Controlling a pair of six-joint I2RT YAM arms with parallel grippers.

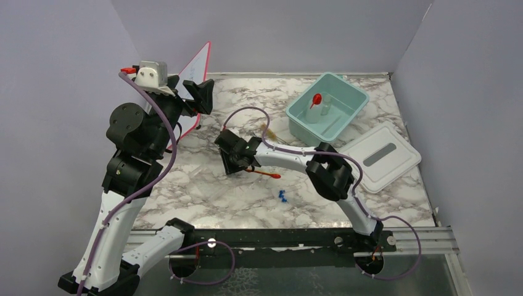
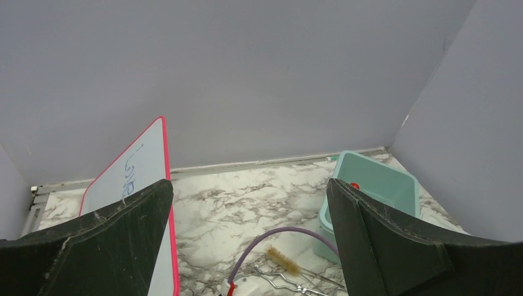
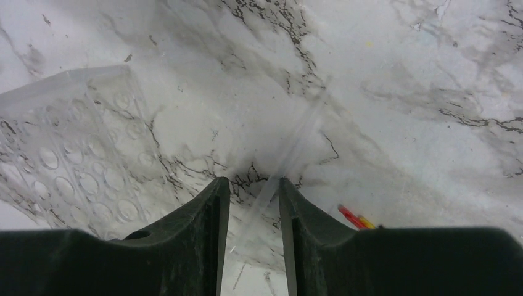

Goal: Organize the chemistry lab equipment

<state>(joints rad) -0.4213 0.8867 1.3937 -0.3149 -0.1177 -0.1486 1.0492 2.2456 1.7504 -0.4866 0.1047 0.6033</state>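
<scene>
Though begun, far from done: in tub [image 1: 302,126], funnel [image 1: 316,98] and glass vessel [image 1: 326,106] only. Loose on table [image 1: 203,197] — brush [image 1: 269,131], tongs [image 2: 280,285], spatula [image 1: 264,174], blue-capped tubes [image 1: 282,196]. Right tool [image 3: 253,182] low, half-spread astride clear tube [image 3: 295,145] near rack [image 3: 74,154]; pinching or not, cannot tell. Left tool [image 2: 248,185] raised, spread wide, empty. Lid [image 1: 380,155] off, lying beside tub. Remaining, by judgement — all loose items into tub.

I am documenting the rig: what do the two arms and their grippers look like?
The left arm and right arm have white links and bulky black joints. A purple cable runs along each. The left gripper and right gripper have black wedge-shaped fingers.
</scene>
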